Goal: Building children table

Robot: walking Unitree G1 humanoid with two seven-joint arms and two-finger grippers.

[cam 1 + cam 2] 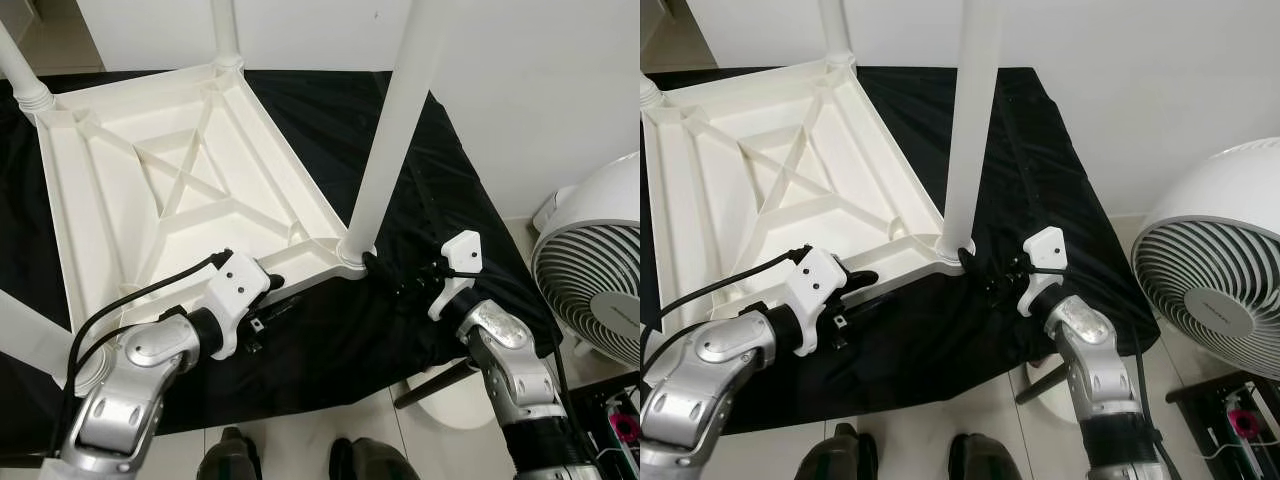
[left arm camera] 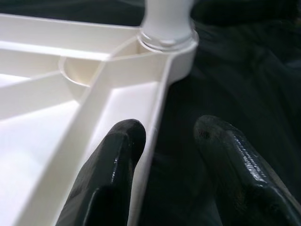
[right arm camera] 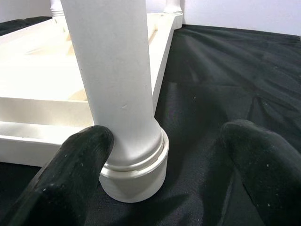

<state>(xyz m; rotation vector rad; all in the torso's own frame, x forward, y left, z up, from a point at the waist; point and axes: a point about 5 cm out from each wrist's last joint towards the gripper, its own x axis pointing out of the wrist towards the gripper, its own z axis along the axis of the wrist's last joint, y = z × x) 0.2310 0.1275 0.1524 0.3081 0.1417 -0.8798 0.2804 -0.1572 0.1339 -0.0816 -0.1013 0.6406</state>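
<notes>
The white plastic children's table (image 1: 150, 190) lies upside down on a black cloth (image 1: 330, 120), its legs pointing up. The near-right leg (image 1: 395, 120) stands screwed into its corner socket (image 3: 136, 174). My left gripper (image 1: 278, 295) is open at the near rim (image 2: 155, 117), one finger over the inner side and the other over the cloth. At the foot of that leg (image 3: 117, 70), my right gripper (image 3: 169, 134) is open, with one fingertip (image 3: 89, 146) beside the leg's collar and the other well apart above the cloth.
Other legs rise at the far corner (image 1: 225, 30), the left corner (image 1: 20, 70) and the near left (image 1: 30, 340). A white fan (image 1: 600, 270) stands close on the right. My feet (image 1: 230, 460) are on tiled floor at the cloth's front edge.
</notes>
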